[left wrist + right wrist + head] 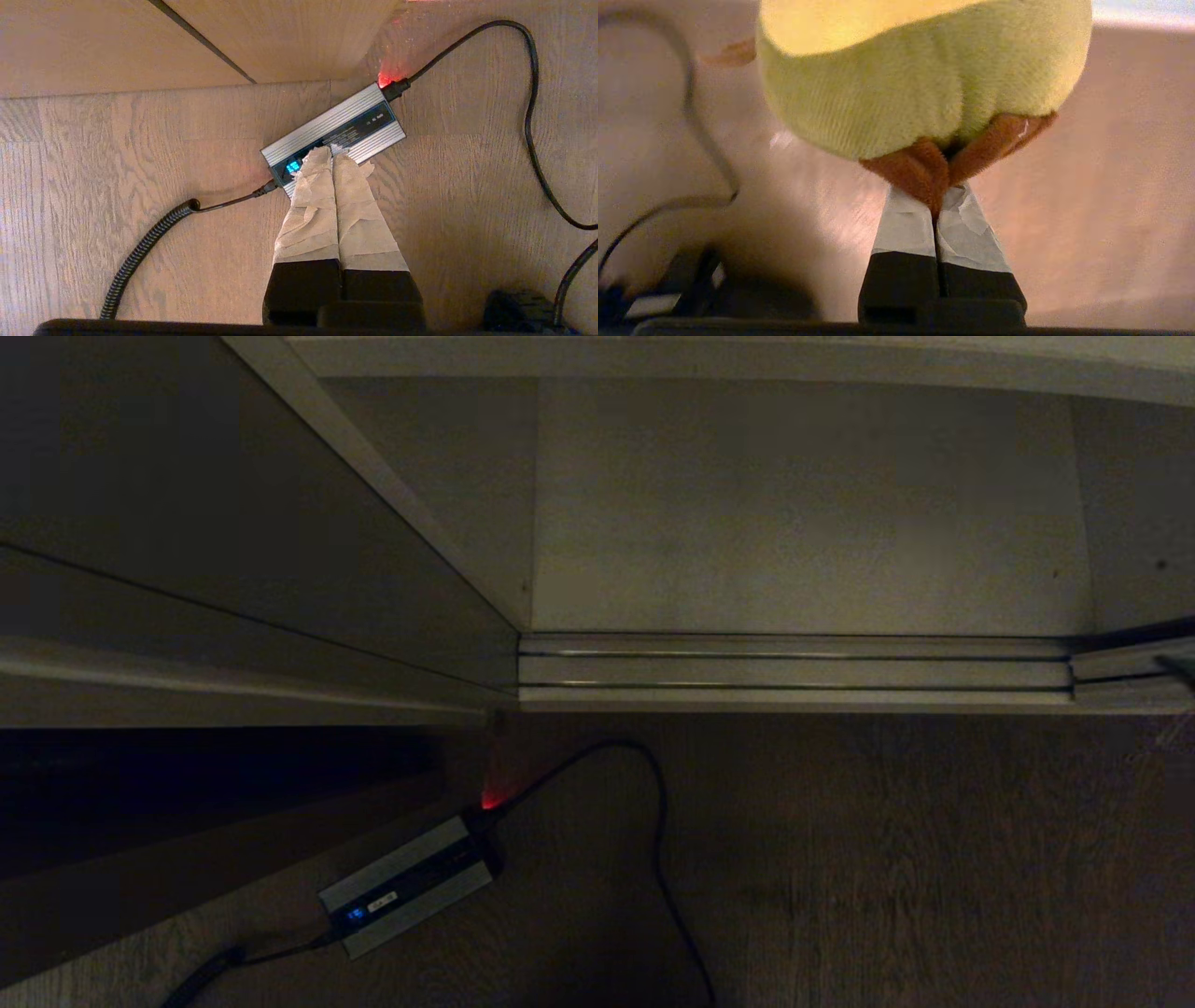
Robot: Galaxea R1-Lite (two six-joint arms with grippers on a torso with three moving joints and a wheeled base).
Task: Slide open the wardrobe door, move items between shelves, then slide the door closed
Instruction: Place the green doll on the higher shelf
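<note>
Right now, at the foot of the wardrobe:
Door: the sliding wardrobe door [233, 523] stands pushed to the right in the head view, leaving the wardrobe open to its left.
Shelf: the bottom shelf [803, 513] shows as a pale flat board behind the ribbed metal floor track [794, 672].
Toy: the green avocado plush toy [924, 79] hangs close before the right wrist camera, one brown leg [920, 170] pinched at the fingertips.
Right gripper: the right gripper [941, 200] is clenched on that brown leg, its taped fingers [906, 224] pressed together; it is outside the head view.
Left gripper: the left gripper [332, 156] is clenched on nothing, its taped fingers [310, 205] together, pointing down over the grey box [334, 130] on the wooden floor [117, 154].
Floor items: a black cable [528, 102] runs from the box end with the red glow; a coiled cable [145, 242] leaves its other end.
</note>
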